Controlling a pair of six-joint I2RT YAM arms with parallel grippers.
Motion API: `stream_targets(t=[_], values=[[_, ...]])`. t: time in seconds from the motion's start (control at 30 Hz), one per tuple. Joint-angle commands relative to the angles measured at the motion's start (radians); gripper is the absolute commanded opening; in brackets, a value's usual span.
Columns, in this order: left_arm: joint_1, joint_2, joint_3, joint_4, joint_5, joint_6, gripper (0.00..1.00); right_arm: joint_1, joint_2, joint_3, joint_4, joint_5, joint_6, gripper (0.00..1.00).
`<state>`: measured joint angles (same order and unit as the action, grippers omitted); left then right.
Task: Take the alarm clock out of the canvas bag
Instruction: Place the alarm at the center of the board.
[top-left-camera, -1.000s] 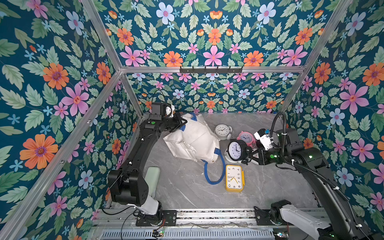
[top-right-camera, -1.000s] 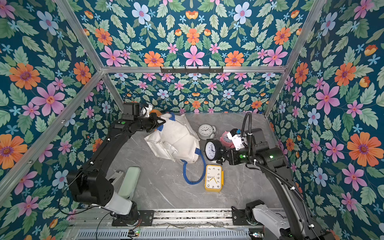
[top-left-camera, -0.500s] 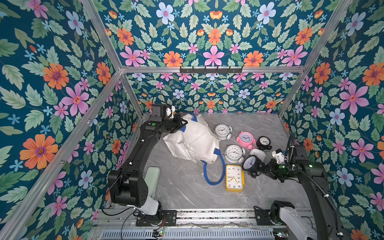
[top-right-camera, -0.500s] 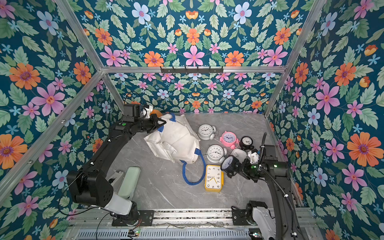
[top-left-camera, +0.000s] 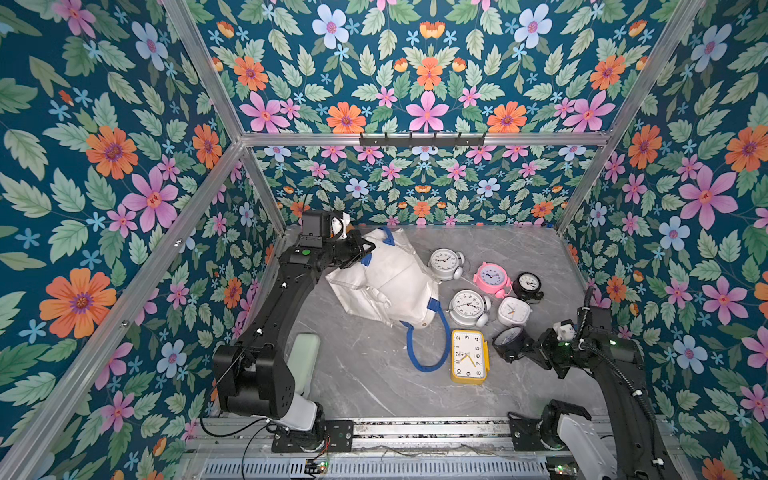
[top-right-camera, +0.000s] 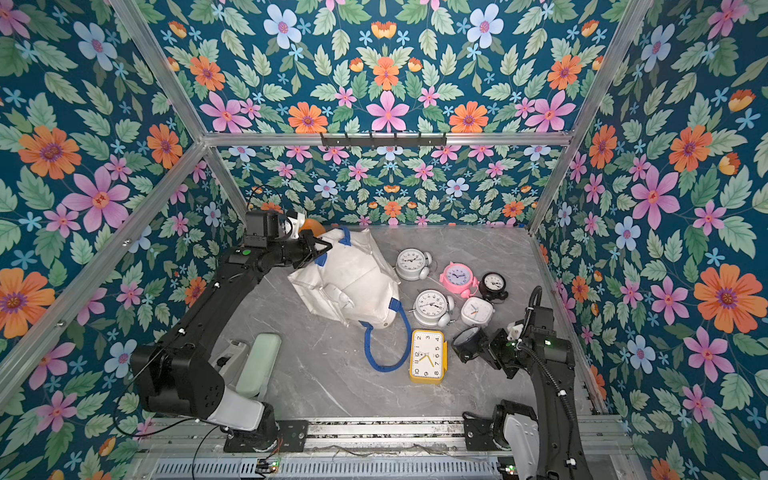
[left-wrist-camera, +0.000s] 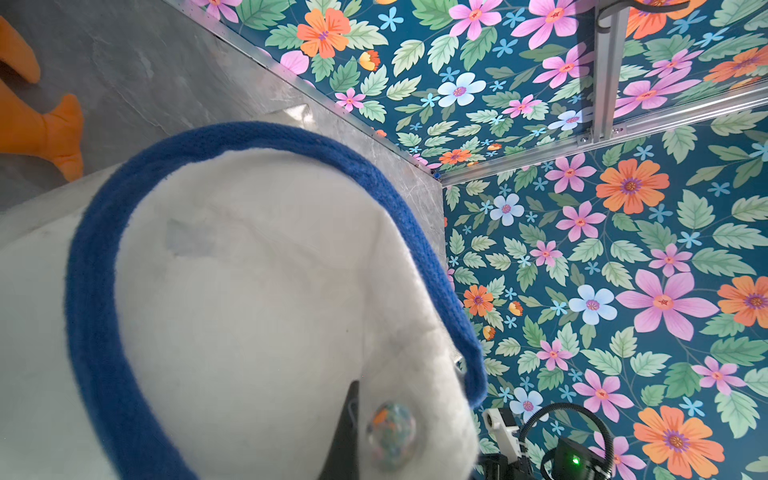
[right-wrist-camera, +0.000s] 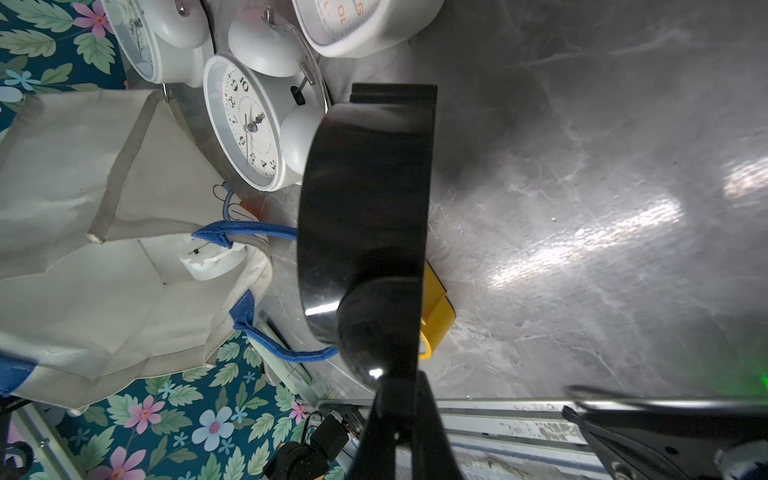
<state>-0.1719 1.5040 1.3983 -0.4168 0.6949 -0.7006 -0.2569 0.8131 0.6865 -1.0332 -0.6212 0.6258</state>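
Now the right jaws, clamped on the black clock (top-left-camera: 506, 340), have swung it away from the bag (top-left-camera: 386, 286) and down beside the yellow clock (top-left-camera: 468, 355), so it looks out and ready to set down, its glossy round case tilted, while the left jaws pinch the bag's far end.

White canvas bag (top-left-camera: 386, 282), blue handles, slumped on its side, black round alarm clock (top-left-camera: 508, 339) outside it, tilted
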Motion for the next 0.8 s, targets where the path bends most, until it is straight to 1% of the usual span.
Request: stream_targets(t=[0.0,0.23,0.37,0.53,0.77], values=[[0.004,-0.009,-0.003,0.024,0.009,0.006,0.00,-0.009,0.006,-0.029,0.058,-0.050,0.049,0.00],[0.003,-0.007,-0.002,0.027,0.014,0.005,0.00,-0.038,0.017,-0.097,0.117,-0.052,0.076,0.00],[0.003,-0.009,-0.007,0.032,0.017,0.004,0.00,-0.096,0.050,-0.160,0.163,-0.069,0.069,0.00],[0.003,-0.009,-0.008,0.032,0.025,0.005,0.00,-0.098,0.083,-0.173,0.229,-0.035,0.096,0.00],[0.003,-0.008,-0.007,0.030,0.022,0.002,0.00,-0.101,0.173,-0.188,0.344,0.001,0.132,0.00]])
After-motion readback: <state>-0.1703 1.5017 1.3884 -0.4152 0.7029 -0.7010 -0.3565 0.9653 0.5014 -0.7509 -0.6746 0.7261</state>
